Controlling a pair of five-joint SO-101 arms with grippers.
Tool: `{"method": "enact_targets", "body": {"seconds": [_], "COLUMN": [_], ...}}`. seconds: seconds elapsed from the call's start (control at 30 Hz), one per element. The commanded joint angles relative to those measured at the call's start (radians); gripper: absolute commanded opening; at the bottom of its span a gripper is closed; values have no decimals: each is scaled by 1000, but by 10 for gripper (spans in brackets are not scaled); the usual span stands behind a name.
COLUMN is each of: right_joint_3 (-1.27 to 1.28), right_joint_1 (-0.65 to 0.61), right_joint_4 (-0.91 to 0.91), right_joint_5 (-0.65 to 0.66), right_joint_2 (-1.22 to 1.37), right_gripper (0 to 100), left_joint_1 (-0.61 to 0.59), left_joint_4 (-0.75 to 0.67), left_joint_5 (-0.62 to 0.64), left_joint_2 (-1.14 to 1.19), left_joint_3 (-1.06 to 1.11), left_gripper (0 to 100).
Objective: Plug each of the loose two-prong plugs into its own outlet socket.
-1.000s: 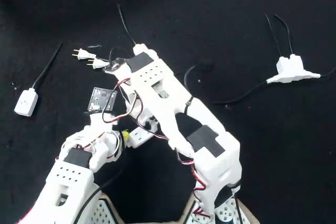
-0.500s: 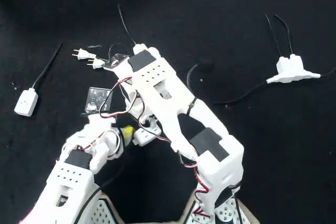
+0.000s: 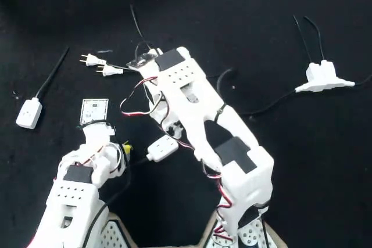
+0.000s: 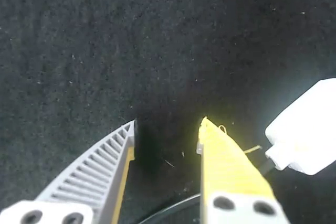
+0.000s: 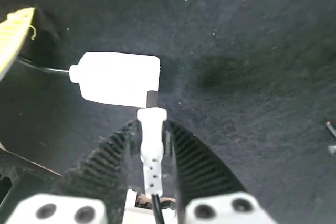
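While the right gripper is clenched on a white plug, the prongs of this plug are over the corner of a white socket. In the right wrist view a short dark piece of prong shows between the plug and the socket, so I judge that the plug has not yet entered. On the black table this socket lies at about 7 o'clock from the middle, just beside the left gripper. That gripper is released, with nothing between its grey and yellow fingers, and the socket is close to its yellow finger but not held.

As for progress, the first joint seems to be in hand and not finished. Two more plugs lie unplugged at about 10 o'clock, the far loose plug and the near loose plug, close to each other. A small socket with its cable lies alone at 9 o'clock, with nothing in it. A white block with thin cables lies at 3 o'clock; I cannot tell whether its plugs are in place. So, in my judgement, most of the work remains.
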Motion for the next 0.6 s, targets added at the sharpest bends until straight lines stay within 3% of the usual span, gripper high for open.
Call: {"method": "enact_targets", "body": {"seconds": [0.0, 0.57], "right_joint_3": [-12, -15], "right_joint_1": [-17, -38], "right_joint_4": [17, 9], "right_joint_5": [-12, -6], "right_joint_2": [-1, 71], "right_gripper": [11, 11], "left_joint_1": [-10, -10], "left_joint_4": [3, 9], "left_joint_5": [-8, -8], "left_joint_2": [-9, -9], "left_joint_3": [-64, -64], "left_gripper": [195, 195]}}
